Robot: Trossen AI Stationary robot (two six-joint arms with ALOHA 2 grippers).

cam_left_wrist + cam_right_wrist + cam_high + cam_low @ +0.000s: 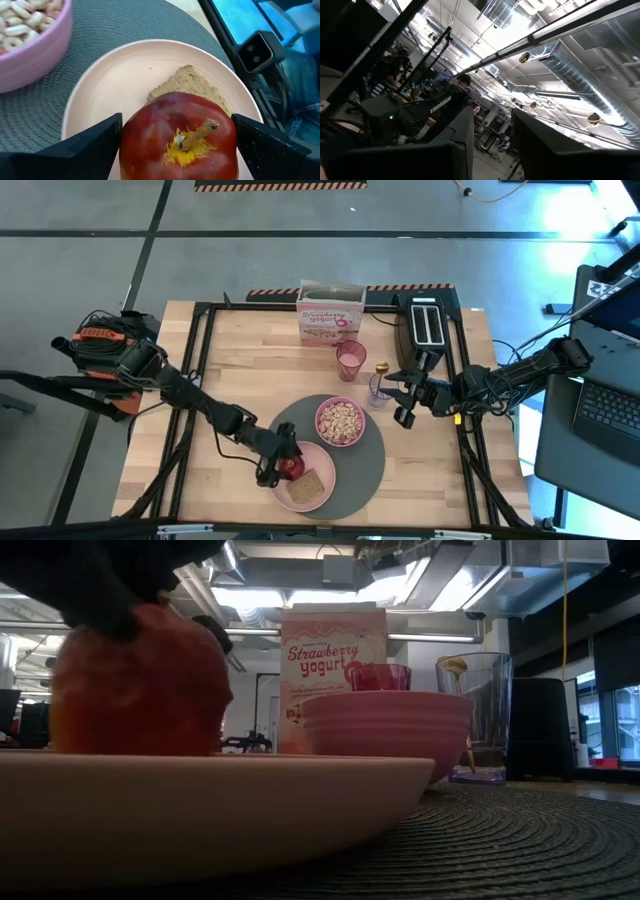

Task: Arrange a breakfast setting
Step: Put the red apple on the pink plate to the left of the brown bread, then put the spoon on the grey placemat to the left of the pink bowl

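Observation:
The red apple (293, 468) is on or just over the larger pink plate (318, 459), beside the brown toast (312, 487). My left gripper (283, 468) is shut on the apple (177, 135). The plate and the pink bowl (340, 421) of cereal sit on the round dark-grey mat (365, 465). The clear glass (379, 390) holds the small spoon (382, 368); the pink tumbler (351, 360) stands behind it. The cereal box (330, 315) stands at the far edge. My right gripper (403, 398) is open and empty, just right of the glass. My left gripper pinches the apple by its two opposite sides (129, 145), one dark finger (95, 150) on each side. It comes slanting down from the table's left. The apple is upright, stem up, at the plate (115, 80); whether its underside rests on the plate I cannot tell.
A black toaster (428, 325) stands at the far right of the table. A laptop (610, 415) sits off the table's right edge. In the low view the bowl (385, 725), the glass (478, 710) and the box (332, 670) stand beyond the plate (200, 810).

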